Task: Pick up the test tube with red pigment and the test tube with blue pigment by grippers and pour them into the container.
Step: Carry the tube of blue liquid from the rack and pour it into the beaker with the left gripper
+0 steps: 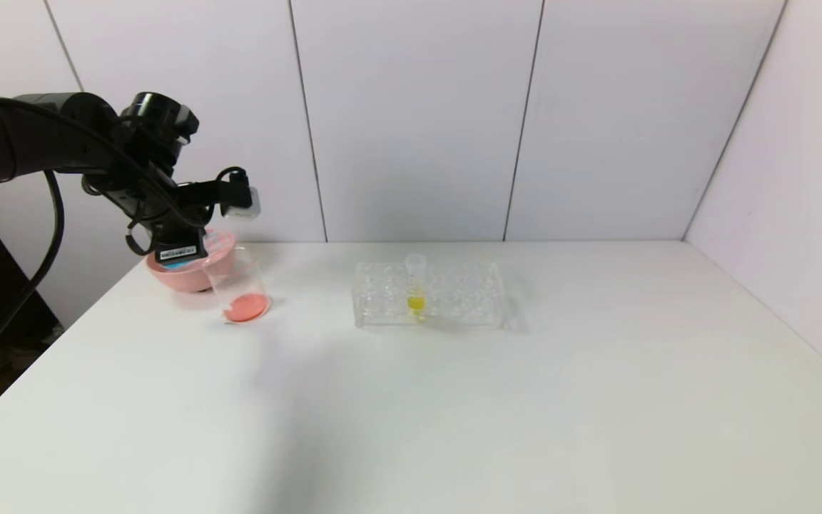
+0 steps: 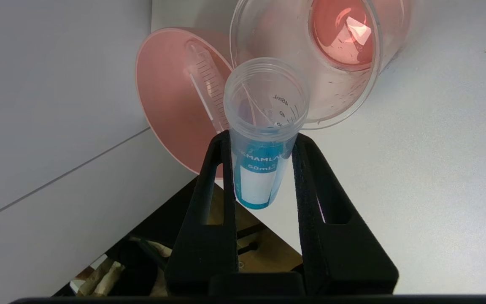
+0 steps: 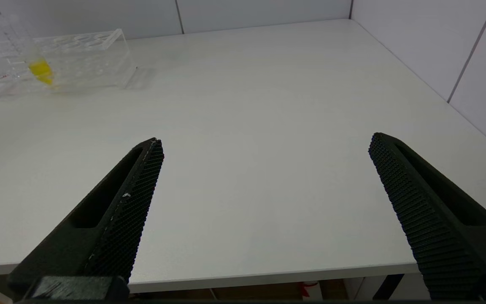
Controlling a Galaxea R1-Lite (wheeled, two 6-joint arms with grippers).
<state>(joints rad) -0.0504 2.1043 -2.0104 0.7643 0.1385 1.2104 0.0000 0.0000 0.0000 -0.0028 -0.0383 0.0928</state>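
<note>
My left gripper (image 2: 262, 137) is shut on the test tube with blue pigment (image 2: 255, 169). Blue liquid sits at the tube's tip, and its open mouth (image 2: 266, 90) is close to the container's rim. The container (image 2: 344, 38), a clear beaker, holds orange-red liquid at its bottom. In the head view the left gripper (image 1: 186, 250) hangs at the table's far left, just beside the beaker (image 1: 240, 289). No tube with red liquid shows. My right gripper (image 3: 266, 143) is open and empty over the table's front edge.
A pink bowl (image 1: 193, 275) stands behind the beaker, and an empty clear tube (image 2: 207, 88) lies in it. A clear tube rack (image 1: 454, 296) at mid-table holds a tube with yellow liquid (image 1: 416, 285). The table's left edge is close to the left gripper.
</note>
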